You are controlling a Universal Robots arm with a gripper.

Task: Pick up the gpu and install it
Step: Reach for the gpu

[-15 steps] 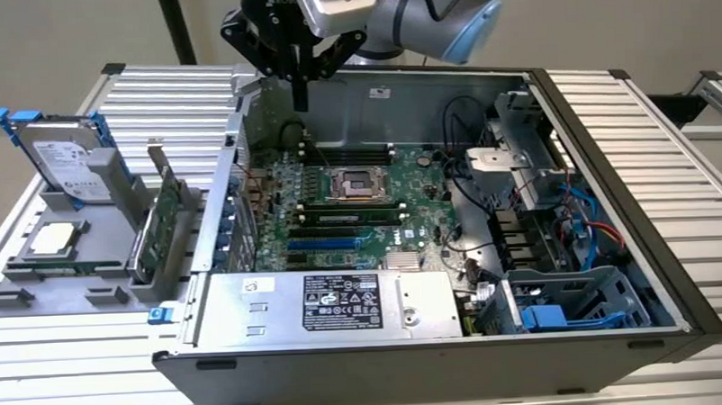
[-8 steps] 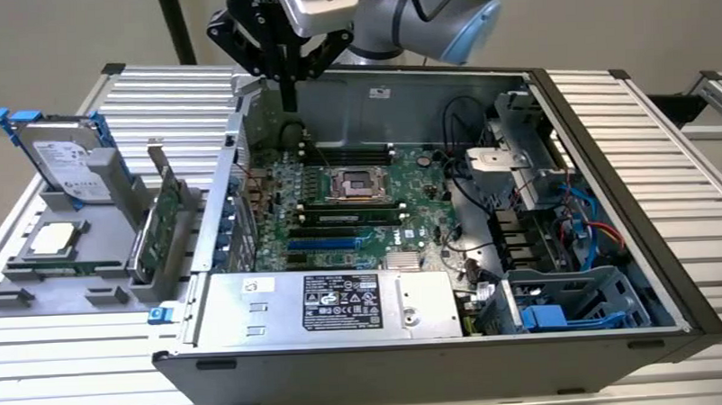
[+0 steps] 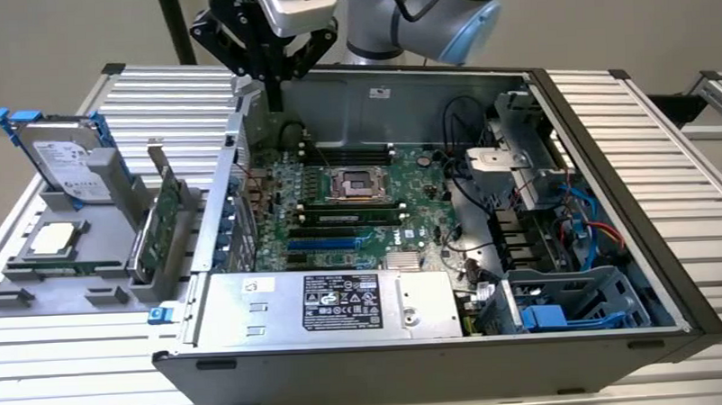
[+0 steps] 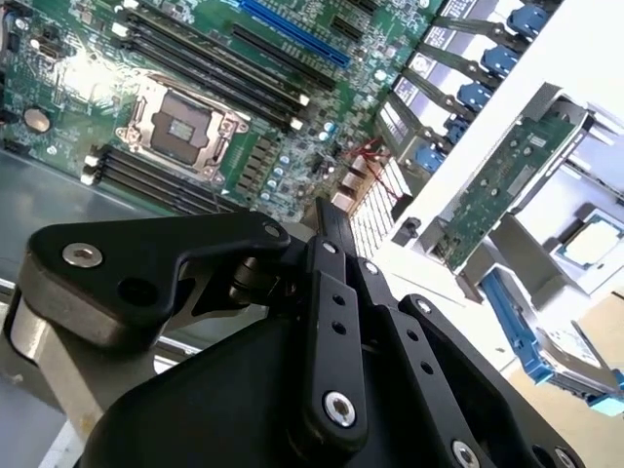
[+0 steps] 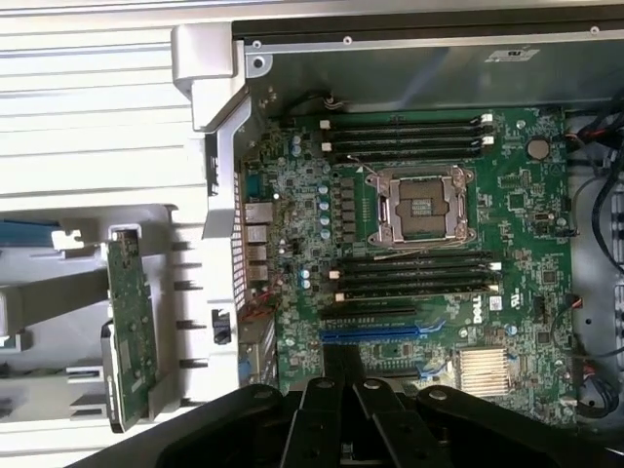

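Over the case point(image 3: 403, 372) edge we're pre-pick: gripper point(image 3: 274, 99) jaws shut and empty, gpu point(image 3: 157, 229) sitting in its rack point(image 3: 40, 299), so grabbing needs them open.

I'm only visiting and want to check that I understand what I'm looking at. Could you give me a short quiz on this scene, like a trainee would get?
1. True or false: the gripper is holding the gpu.
2. Where is the gpu? A) hanging from the gripper; B) standing on edge in the grey holder outside the computer case; C) lying flat inside the case.
3. Fill in: the hard drive with blue rails stands on the exterior view's ____ of the case.

Key: 1 false; 2 B; 3 left.
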